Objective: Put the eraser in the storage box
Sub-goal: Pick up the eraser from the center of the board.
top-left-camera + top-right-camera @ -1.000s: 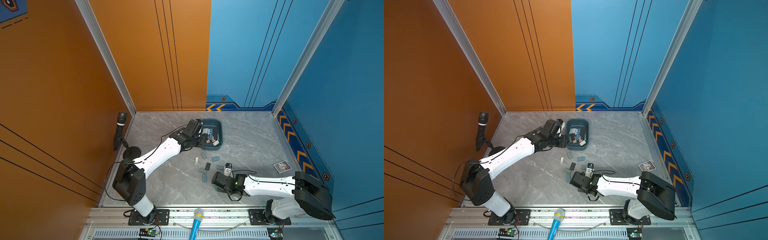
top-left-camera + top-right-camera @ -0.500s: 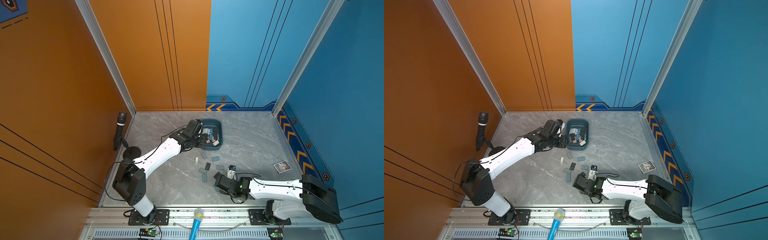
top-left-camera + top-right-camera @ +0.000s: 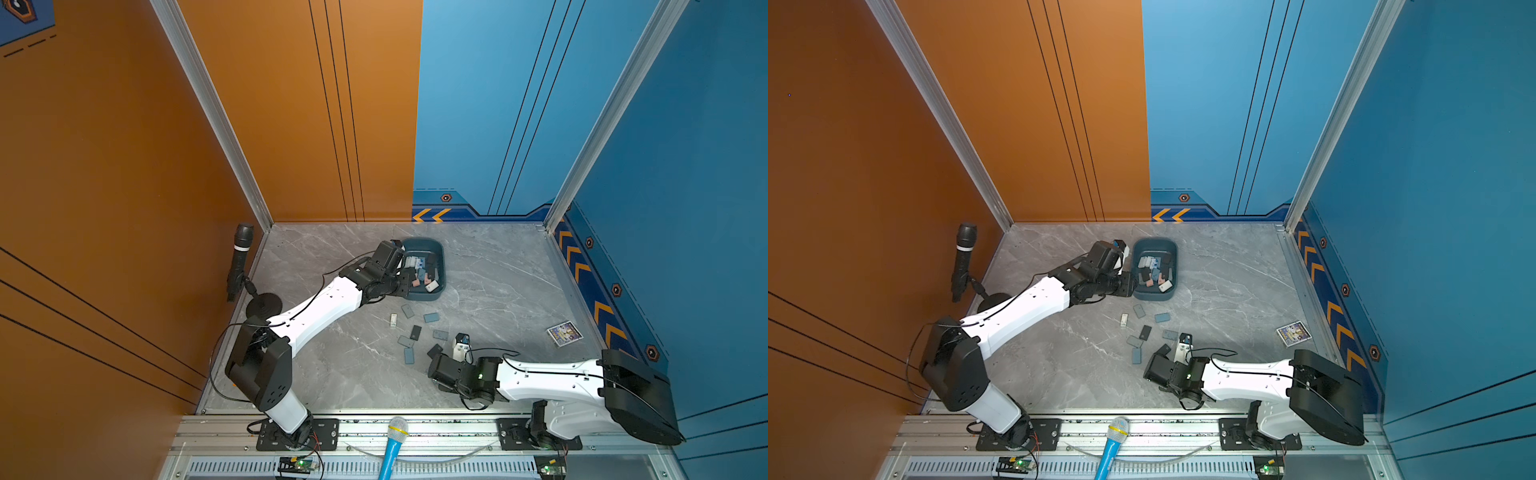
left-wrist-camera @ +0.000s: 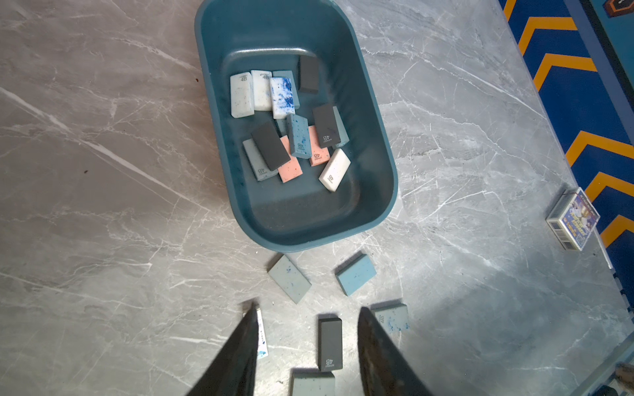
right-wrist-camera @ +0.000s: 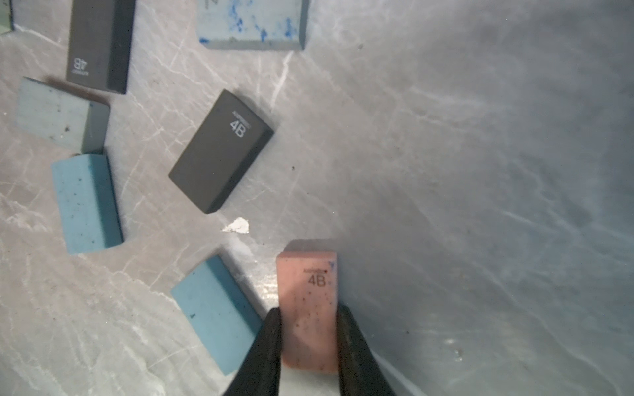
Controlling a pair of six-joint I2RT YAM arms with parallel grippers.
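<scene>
Closing on a pink eraser (image 5: 307, 295), the right gripper (image 5: 308, 319) has its two jaws pressed flat against the eraser's long sides, so the pinch looks made. Whether the eraser is resting on the table (image 5: 480, 171) or raised a hair off it, I cannot tell. A blue eraser (image 5: 216, 312) lies just beside it, and a black eraser (image 5: 221, 151) sits a little farther off among the other loose ones.

The storage box (image 4: 384, 178) is well apart from this spot, across the scatter of loose pieces, and already has a heap of erasers (image 4: 291, 137) in it. The left gripper (image 4: 307, 308) hangs by the box's edge with its jaws spread and nothing between them.

So the step in hand, as I read it, is the pickup: grasp done, lift not yet plain. The next move calls for a straight rise to clear the blue neighbour, then a carry over the loose pieces to the box, high enough to pass its wall, and a release above the bare end of its floor. With the left arm parked at the rim, the right one would do well to come in from the open side.
</scene>
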